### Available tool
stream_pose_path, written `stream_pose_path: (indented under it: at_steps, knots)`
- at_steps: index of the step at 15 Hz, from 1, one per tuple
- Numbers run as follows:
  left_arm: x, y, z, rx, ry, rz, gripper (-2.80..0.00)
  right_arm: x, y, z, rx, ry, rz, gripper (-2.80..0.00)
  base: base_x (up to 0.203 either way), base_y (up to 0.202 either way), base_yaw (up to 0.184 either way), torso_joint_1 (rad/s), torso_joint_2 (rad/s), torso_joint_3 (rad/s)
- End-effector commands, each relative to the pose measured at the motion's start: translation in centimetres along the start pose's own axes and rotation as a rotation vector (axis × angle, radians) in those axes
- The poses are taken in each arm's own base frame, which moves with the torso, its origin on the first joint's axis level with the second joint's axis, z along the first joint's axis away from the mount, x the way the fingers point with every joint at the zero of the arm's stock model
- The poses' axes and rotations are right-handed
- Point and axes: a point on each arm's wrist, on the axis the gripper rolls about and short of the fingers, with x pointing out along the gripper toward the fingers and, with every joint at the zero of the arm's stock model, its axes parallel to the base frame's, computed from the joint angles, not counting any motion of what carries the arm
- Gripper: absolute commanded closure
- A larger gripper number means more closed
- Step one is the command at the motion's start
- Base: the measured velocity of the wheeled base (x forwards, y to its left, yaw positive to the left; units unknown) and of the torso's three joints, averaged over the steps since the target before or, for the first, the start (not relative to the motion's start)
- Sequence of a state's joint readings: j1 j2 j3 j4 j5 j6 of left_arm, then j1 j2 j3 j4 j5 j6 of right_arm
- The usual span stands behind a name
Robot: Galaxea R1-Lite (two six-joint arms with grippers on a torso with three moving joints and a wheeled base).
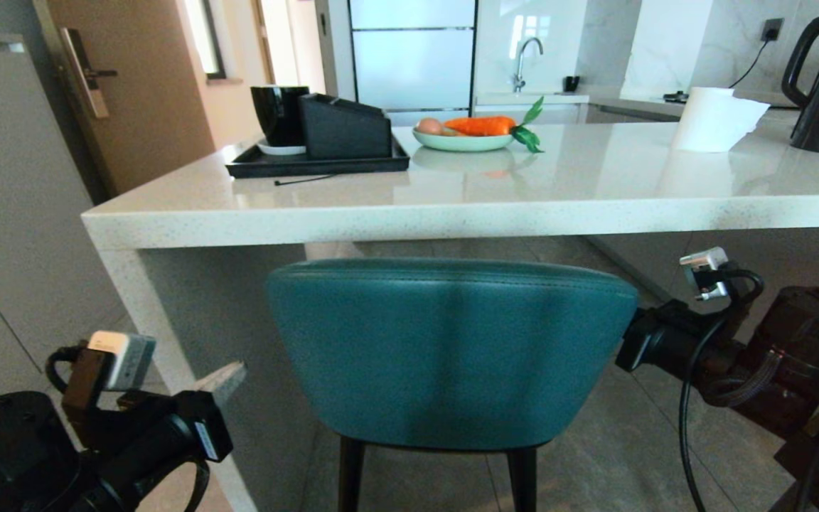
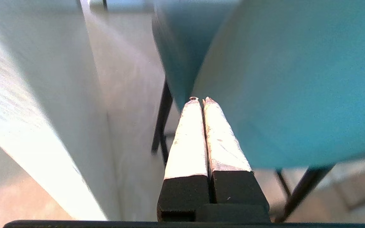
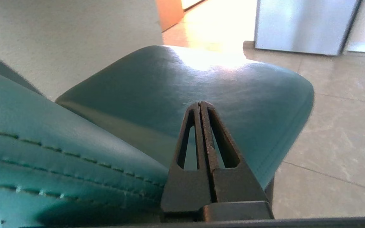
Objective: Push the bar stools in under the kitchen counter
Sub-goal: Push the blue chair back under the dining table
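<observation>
Teal leather fills the space between the two claws. The left gripper (image 2: 200,100), fingers pressed together and empty, hangs low by the left edge of the teal bar stool (image 1: 452,348), with an open gap to the white side panel (image 1: 189,327). The right gripper (image 3: 200,104), also closed on nothing, sits at the stool back's right edge, tips hidden in the head view. Beyond the stool, the kitchen counter (image 1: 452,213) overhangs open tiled floor (image 1: 637,441). The stool's legs are cut off below.
</observation>
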State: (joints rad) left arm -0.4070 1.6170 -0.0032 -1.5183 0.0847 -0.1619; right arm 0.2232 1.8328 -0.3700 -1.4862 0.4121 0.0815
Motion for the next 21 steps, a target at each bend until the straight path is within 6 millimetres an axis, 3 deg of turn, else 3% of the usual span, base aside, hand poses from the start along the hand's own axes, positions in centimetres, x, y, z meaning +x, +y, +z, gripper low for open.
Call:
stream_pose_path:
  at_steps: [1,6,12,14,17,21]
  knots:
    - [-2.1,-0.2,2.1,-0.013,-0.122,-0.022,0.0,0.4,0.2,-0.4,0.003,0.008,0.016,0.0,0.0,0.0,0.0,0.0,0.0,0.0]
    - [-3.8,-0.3,3.8,-0.018,-0.17,-0.029,0.0,3.3,-1.0,-1.1,0.0,-0.003,0.011,0.0,0.0,0.0,0.0,0.0,0.0,0.0]
    - [-6.0,-0.7,6.0,-0.022,-0.205,-0.048,0.0,3.6,-1.3,-1.3,0.001,-0.005,0.002,0.0,0.0,0.0,0.0,0.0,0.0,0.0]
    - [-6.8,-0.7,7.0,-0.025,-0.237,-0.043,0.0,2.4,-1.6,-0.1,-0.01,-0.032,-0.023,0.0,0.0,0.0,0.0,0.0,0.0,0.0]
    - [-7.6,-0.2,8.5,-0.026,-0.261,0.01,0.0,-0.9,-3.0,2.1,-0.038,-0.086,-0.113,0.0,0.0,0.0,0.0,0.0,0.0,0.0]
    - [-9.2,0.1,10.0,-0.024,-0.329,0.043,0.0,-4.9,-3.0,5.9,-0.051,-0.189,-0.182,0.0,0.0,0.0,0.0,0.0,0.0,0.0]
